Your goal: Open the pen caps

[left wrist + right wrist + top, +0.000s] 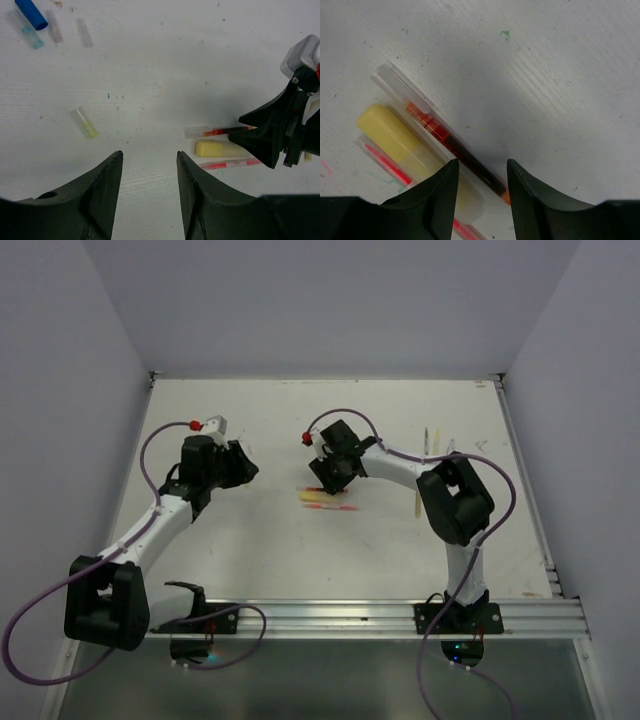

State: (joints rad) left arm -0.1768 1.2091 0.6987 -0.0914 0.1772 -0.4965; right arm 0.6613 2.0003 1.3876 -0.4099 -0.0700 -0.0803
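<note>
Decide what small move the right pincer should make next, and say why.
Probably close the right pincer on the red pen. Its jaws stand open astride that pen's near end, the pen lies capped beside the yellow pen, and nothing is held.

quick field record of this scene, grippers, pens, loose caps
left gripper: open, empty, above bare table
right gripper: open, low over the pen cluster, gripping nothing
pens under right gripper: red pen, yellow pen, pink pen, lying side by side
red pen position: runs into the gap between the right fingers
loose caps: blue cap with clear caps beside it; yellow-tinted cap lying alone
</note>
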